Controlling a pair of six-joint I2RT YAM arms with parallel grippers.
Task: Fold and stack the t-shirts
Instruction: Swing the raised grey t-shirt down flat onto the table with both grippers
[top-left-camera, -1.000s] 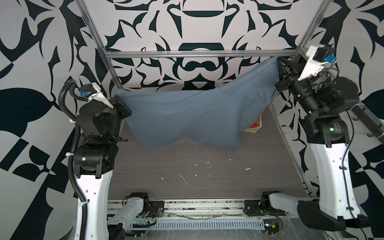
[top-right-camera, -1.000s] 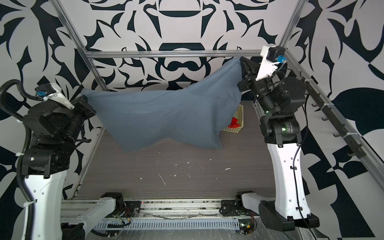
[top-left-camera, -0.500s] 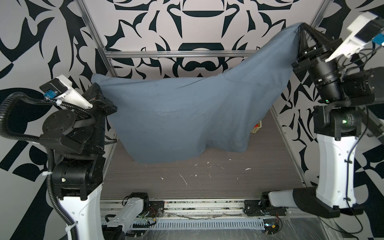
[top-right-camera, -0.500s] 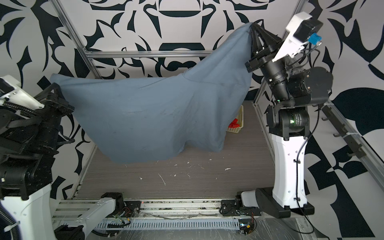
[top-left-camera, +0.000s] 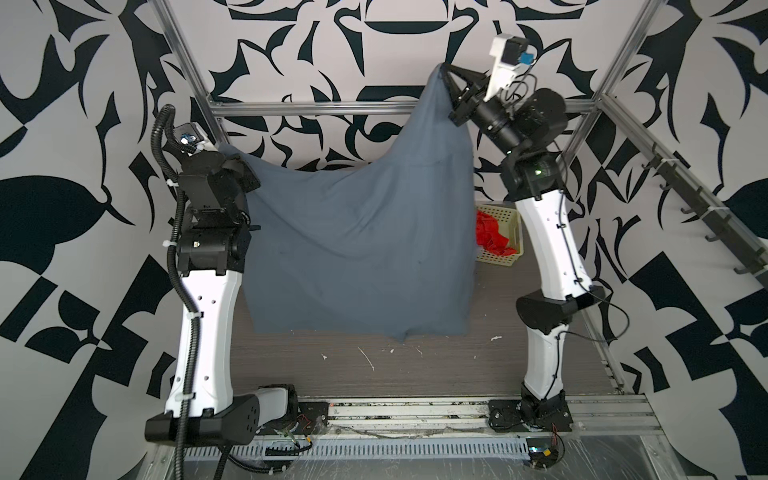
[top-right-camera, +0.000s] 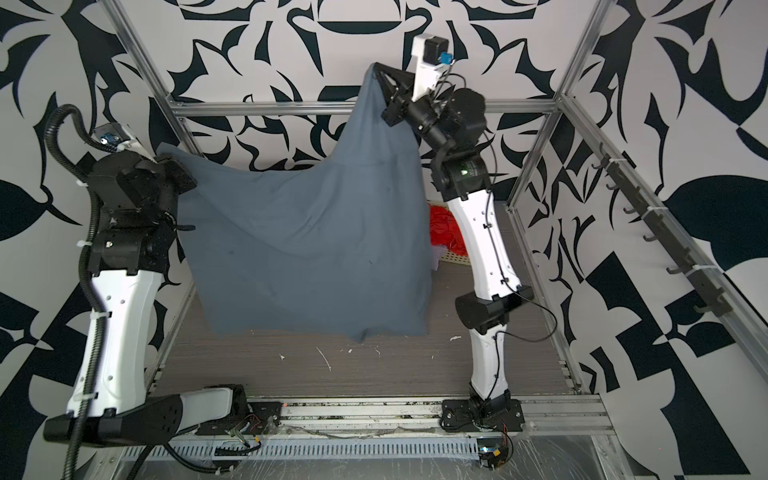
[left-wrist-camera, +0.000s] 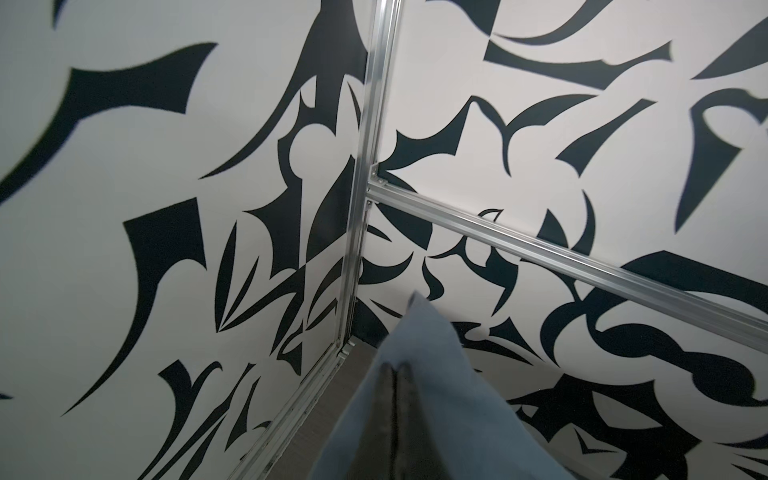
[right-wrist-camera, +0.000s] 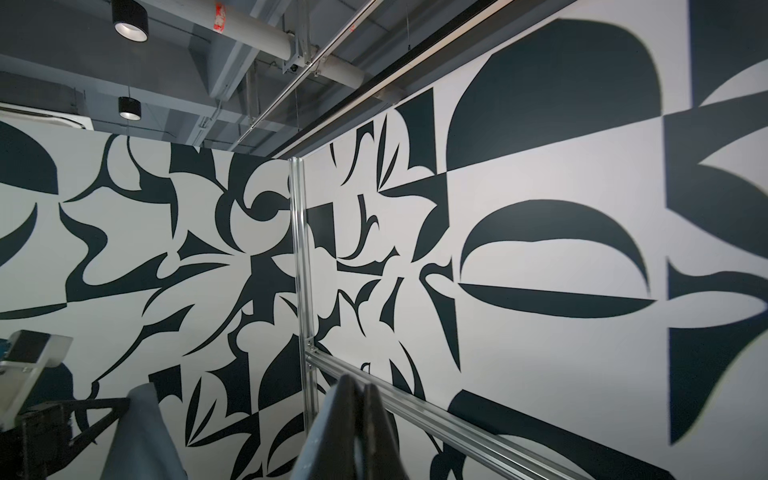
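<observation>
Hanging spread over the table (top-left-camera: 415, 365), one slate blue-grey t-shirt (top-left-camera: 357, 249) is held by two corners. The right arm (top-left-camera: 552, 249) is raised high, its right gripper (top-left-camera: 445, 68) pinched closed on the upper corner. The left arm (top-left-camera: 208, 324) is bent lower, its left gripper (left-wrist-camera: 395, 368) clamped on the other. In one cream perforated basket (top-left-camera: 509, 216), one red t-shirt (top-left-camera: 490, 232) is seen.

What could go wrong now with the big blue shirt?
The left gripper and right gripper each pinch only a corner of the blue shirt, so it might slip and fall. The right corner is held much higher, so the shirt hangs crooked and may land wrinkled on the table. Its edge seems near the basket and could catch it.
</observation>
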